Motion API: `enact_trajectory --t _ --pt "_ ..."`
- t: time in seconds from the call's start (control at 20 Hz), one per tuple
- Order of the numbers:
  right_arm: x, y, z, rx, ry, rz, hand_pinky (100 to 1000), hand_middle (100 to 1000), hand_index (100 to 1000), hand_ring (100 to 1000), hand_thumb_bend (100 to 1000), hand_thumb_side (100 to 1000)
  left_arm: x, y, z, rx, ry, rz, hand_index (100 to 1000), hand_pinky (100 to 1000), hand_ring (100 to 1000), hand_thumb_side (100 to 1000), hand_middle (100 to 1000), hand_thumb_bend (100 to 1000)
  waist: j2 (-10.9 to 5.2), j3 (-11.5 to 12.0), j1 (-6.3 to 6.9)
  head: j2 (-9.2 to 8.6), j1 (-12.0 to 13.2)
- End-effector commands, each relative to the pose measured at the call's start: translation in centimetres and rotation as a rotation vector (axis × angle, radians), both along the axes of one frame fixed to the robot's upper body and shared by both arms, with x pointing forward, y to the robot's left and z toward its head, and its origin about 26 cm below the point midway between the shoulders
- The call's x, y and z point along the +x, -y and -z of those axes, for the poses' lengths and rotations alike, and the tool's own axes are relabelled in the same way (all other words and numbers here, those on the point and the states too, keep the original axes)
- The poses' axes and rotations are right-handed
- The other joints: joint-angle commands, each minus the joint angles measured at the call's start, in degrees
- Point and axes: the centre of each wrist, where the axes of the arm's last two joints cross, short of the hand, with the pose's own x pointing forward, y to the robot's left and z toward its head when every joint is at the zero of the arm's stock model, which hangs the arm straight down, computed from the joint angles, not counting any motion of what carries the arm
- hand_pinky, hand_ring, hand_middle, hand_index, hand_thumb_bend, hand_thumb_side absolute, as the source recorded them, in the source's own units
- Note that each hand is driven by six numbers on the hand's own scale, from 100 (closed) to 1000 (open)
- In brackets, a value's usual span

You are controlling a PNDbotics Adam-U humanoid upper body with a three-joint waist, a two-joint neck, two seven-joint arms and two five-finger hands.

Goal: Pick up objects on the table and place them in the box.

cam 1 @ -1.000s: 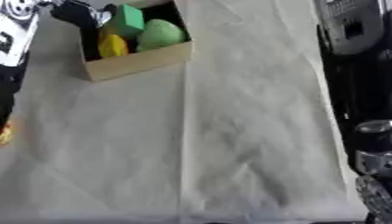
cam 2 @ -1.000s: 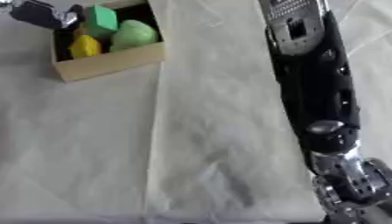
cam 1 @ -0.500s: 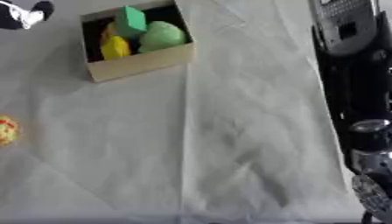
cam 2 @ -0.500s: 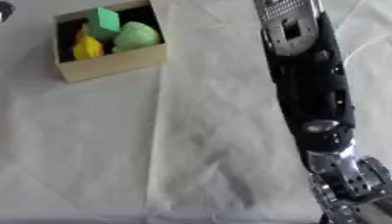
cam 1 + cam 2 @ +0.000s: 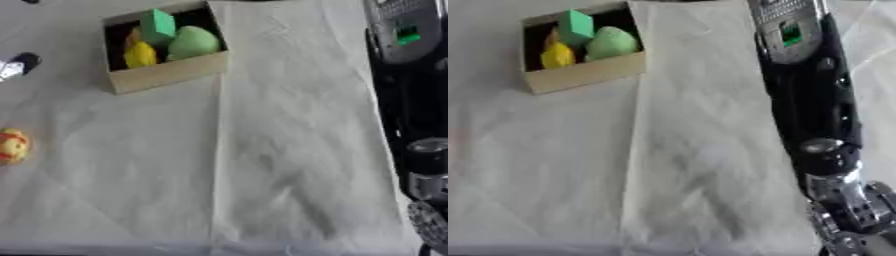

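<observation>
A: We've got the left hand (image 5: pixel 17 66) just peeking in at the left edge, a black and silver tip only, so we can't tell whether its fingers are apart or together.

B: And the right arm (image 5: pixel 811 100) runs down our right side; its hand (image 5: pixel 855 220) is out of view past the top edge, fingers unreadable too.

A: Below the left hand, we see a small yellow and red ball (image 5: pixel 12 145) on the white cloth (image 5: pixel 262 150).

B: The box (image 5: pixel 166 75) sits at top left, holding a green block (image 5: pixel 158 25), a pale green lump (image 5: pixel 194 42) and a yellow piece (image 5: pixel 138 53).
</observation>
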Motion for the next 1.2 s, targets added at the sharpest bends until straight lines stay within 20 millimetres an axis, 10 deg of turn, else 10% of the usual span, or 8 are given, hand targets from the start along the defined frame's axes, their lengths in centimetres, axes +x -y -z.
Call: enact_trajectory --t 0.05,1.2 --pt "-0.6 0.4 -1.1 0.002 0.041 0.010 707 711 903 785 100 433 -1.2 -0.9 -1.4 0.037 0.003 -0.009 901 926 970 312 852 323 -2.28 0.14 0.83 0.25 0.83" --pt "-0.6 0.6 -0.8 0.017 0.034 0.017 706 710 903 784 100 435 -1.7 -5.9 4.3 0.188 -0.260 -0.206 920 922 966 394 867 470 -2.10 0.17 0.64 0.25 4.20"
